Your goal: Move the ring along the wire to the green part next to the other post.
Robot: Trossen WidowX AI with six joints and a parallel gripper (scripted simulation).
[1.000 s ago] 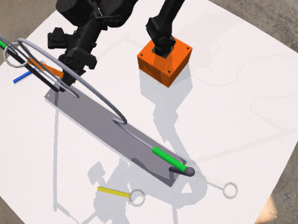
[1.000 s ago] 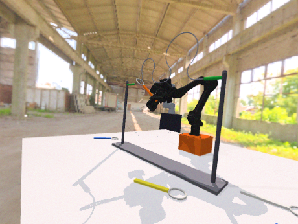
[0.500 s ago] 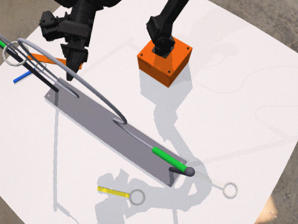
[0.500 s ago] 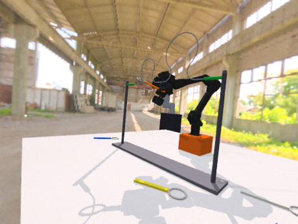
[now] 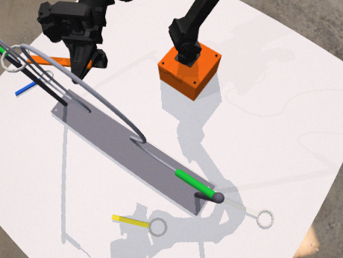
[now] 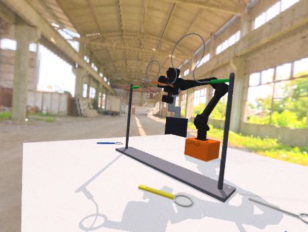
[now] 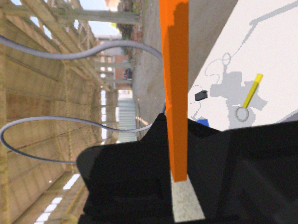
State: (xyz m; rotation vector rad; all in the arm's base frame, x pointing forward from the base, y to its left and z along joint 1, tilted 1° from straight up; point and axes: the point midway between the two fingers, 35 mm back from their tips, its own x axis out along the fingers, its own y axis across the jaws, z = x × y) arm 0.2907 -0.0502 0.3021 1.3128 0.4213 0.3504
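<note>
The ring appears nearly flat around the rising grey wire, just past the far green part. Whether it touches the wire cannot be told. Its orange handle points level toward the arm. My gripper is shut on the handle near its free end. The other green part is beside the near post. The ring is outside the wrist view.
The wire makes two tall loops between the far post and the near one, above the grey base. An orange box is under the arm. Yellow and blue ringed sticks lie on the table.
</note>
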